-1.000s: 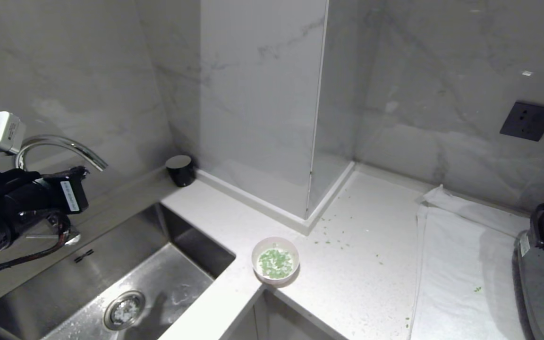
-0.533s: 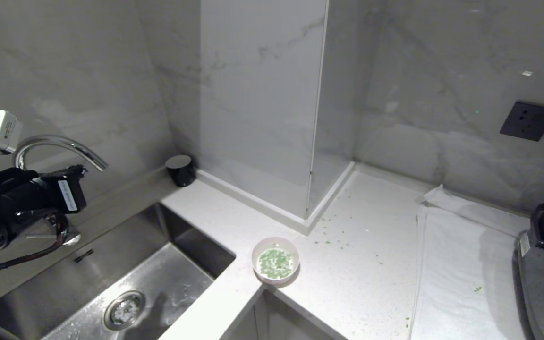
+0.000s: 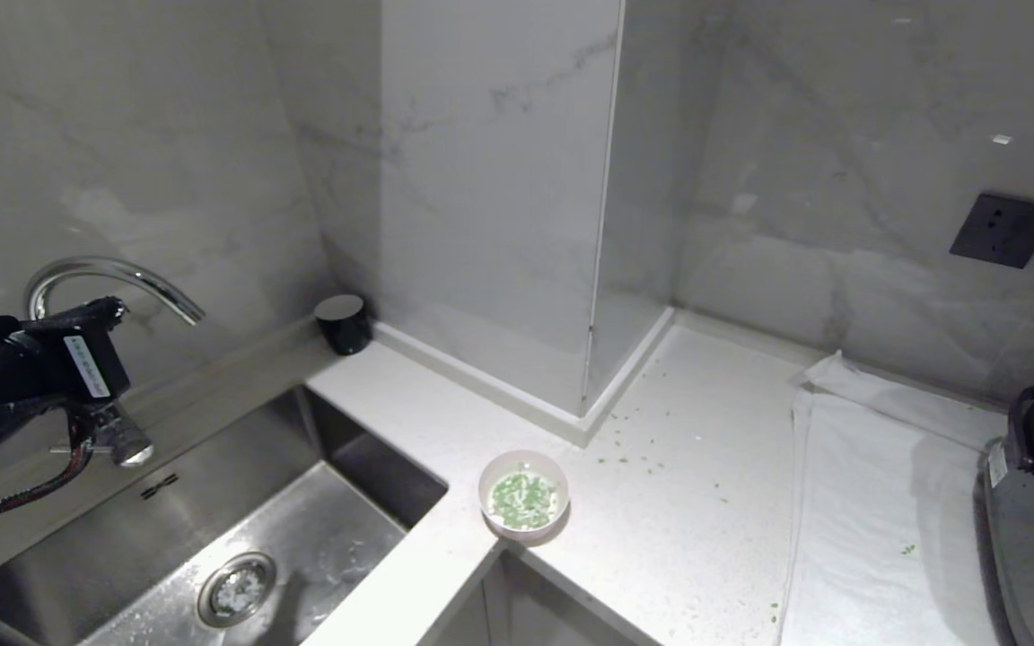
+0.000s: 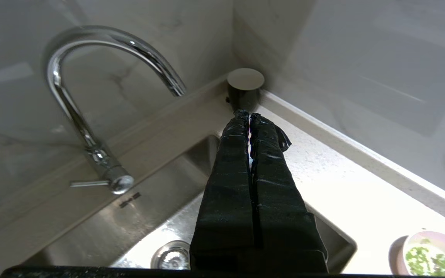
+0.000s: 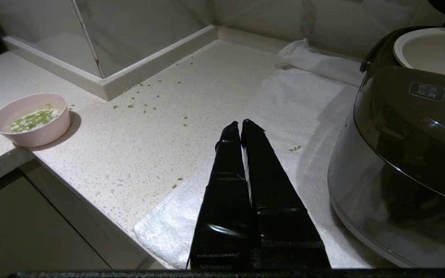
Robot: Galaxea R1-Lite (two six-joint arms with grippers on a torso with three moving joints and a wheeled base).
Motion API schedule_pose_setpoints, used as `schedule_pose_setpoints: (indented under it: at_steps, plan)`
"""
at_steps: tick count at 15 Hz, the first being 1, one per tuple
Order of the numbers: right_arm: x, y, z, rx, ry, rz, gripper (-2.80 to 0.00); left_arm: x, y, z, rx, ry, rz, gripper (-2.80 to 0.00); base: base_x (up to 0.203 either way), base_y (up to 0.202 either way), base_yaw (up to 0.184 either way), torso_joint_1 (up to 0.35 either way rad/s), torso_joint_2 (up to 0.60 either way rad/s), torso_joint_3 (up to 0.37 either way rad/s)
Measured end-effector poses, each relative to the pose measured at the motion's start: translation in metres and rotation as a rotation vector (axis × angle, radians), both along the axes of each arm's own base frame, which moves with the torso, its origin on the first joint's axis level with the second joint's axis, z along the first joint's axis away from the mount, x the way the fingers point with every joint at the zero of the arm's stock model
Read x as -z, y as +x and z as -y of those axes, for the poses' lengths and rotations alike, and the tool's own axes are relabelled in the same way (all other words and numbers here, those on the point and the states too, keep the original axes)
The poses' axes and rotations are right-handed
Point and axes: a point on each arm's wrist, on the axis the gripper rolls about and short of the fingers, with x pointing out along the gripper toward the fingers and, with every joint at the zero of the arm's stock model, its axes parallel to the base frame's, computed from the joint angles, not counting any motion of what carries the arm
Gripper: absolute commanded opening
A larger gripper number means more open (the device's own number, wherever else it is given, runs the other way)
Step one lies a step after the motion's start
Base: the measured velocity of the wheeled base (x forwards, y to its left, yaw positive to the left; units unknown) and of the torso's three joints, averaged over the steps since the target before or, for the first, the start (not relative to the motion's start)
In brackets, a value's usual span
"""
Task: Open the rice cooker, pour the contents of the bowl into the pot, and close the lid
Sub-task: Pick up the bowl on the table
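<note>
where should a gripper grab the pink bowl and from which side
Probably by the rim. The bowl stands upright near the counter corner beside the sink, with the green pieces lying low inside, so one finger could go inside the wall and one outside. Coming from above on the sink-facing side looks best; the left gripper, now shut and empty, is nearer.
</note>
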Motion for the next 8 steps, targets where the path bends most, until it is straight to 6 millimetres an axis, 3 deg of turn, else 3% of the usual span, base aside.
schedule_pose_setpoints:
  at_steps: [8]
  plan:
    - [0.000, 0.000, 0.000, 0.000, 0.000, 0.001, -2.80, -0.005, -0.043, -0.009, -0.146, 0.030, 0.039, -2.80, 0.000, 0.000, 0.000, 0.000, 0.00, 0.000]
